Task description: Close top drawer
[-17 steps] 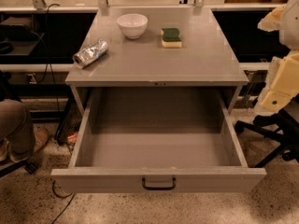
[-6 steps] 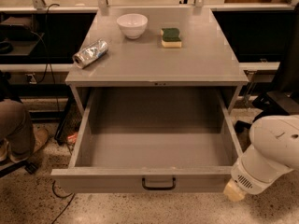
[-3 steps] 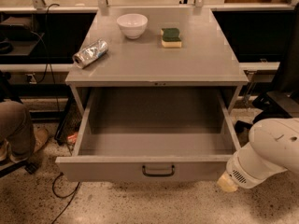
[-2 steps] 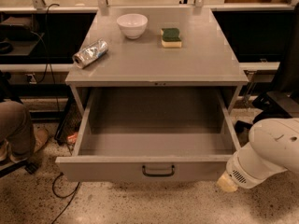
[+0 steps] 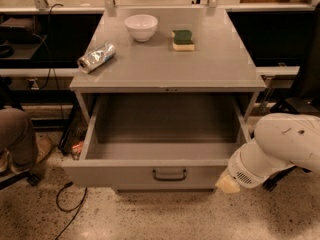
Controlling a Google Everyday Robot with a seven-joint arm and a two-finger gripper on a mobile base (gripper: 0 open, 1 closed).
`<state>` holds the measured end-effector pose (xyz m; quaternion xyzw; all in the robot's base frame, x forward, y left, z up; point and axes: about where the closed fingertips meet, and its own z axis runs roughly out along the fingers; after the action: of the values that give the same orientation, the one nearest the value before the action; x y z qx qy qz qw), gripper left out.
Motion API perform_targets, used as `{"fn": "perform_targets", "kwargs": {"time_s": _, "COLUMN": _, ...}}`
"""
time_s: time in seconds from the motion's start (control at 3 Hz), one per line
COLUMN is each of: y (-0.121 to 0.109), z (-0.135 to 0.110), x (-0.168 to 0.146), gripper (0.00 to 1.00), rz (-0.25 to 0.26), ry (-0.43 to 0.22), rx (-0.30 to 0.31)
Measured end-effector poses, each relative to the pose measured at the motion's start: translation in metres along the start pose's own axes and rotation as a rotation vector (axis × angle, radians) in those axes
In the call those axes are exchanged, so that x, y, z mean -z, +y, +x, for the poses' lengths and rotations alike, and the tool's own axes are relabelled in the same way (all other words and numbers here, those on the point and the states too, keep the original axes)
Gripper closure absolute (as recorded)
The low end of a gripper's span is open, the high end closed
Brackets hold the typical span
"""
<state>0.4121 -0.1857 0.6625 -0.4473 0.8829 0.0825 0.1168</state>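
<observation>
The top drawer [image 5: 125,175] is a big grey metal tray that stands pulled out of the grey cabinet [image 5: 170,71]. It is empty inside. Its broad front panel carries one small black bar handle [image 5: 169,174]. My white arm [image 5: 280,146] comes in from the lower right. My gripper [image 5: 227,184] is at the arm's cream-coloured end, right by the front panel's right-hand corner. I cannot tell whether it touches the panel.
On the cabinet top are a white bowl [image 5: 141,26], a green sponge [image 5: 183,39] and a silver can lying on its side. A person's leg and shoe [image 5: 20,141] are at the left. A black cable [image 5: 70,204] lies on the speckled floor.
The arm has swung down to the drawer's front right corner. The drawer front has moved back towards the cabinet, so less of the tray sticks out than before.
</observation>
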Motion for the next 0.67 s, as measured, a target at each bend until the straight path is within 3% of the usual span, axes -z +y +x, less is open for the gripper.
{"fn": "perform_targets", "kwargs": {"time_s": 0.67, "y": -0.0037, "z": -0.0264, "x": -0.0027, "gripper": 1.00, "rz": -0.018, "ry": -0.044, "rx": 0.205}}
